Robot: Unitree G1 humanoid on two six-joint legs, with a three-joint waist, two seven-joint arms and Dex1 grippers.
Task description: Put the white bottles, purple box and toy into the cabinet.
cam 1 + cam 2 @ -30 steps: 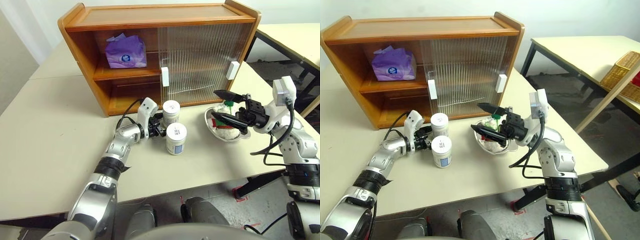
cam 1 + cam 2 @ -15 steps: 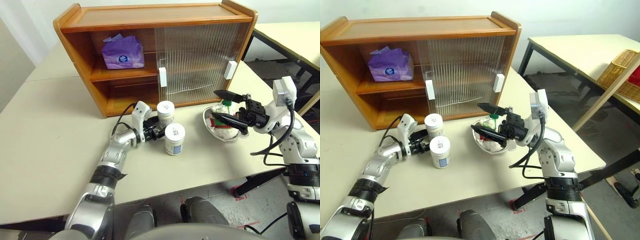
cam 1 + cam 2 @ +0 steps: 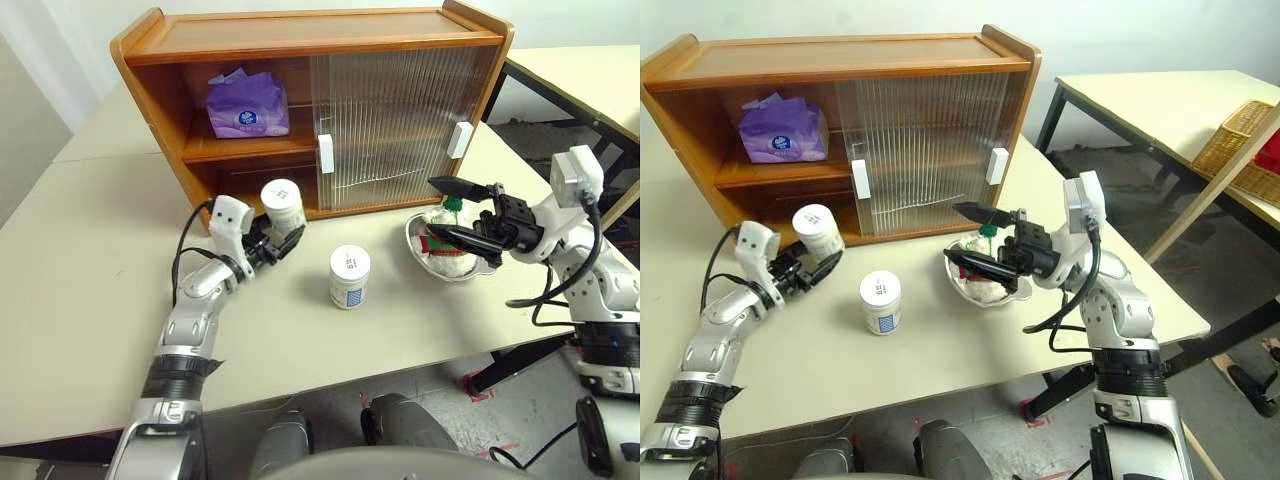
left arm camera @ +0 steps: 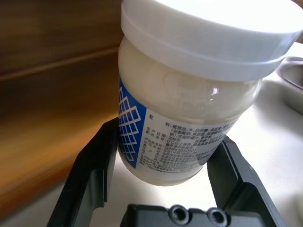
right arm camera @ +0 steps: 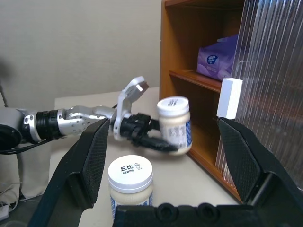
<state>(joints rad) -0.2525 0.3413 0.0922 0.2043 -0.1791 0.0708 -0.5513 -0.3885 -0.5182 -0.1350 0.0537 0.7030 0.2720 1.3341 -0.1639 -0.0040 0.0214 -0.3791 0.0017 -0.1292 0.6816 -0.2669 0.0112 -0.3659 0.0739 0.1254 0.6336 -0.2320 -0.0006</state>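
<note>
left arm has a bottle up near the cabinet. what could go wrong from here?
1. The left gripper grips the white bottle low on its body, tilted; it may slip out.
2. It is close to the cabinet edge and could clip the lower shelf.
3. The second bottle stands near the return path.

Head pair looks down over table (image 3: pixel 80 290) — wrist views sit close, sharing cabinet (image 5: pixel 176 56).

Left arm reached forward over the worktop's left half, wrist roughly level. Left gripper (image 3: pixel 272 240) was clamped on one white bottle (image 3: pixel 282 205), one finger on each side of its body, bottle lifted off the worktop. Right arm was bent inward near the worktop's right edge; right gripper (image 3: pixel 447 210) pointed left, fingers spread wide, holding nothing.
</note>
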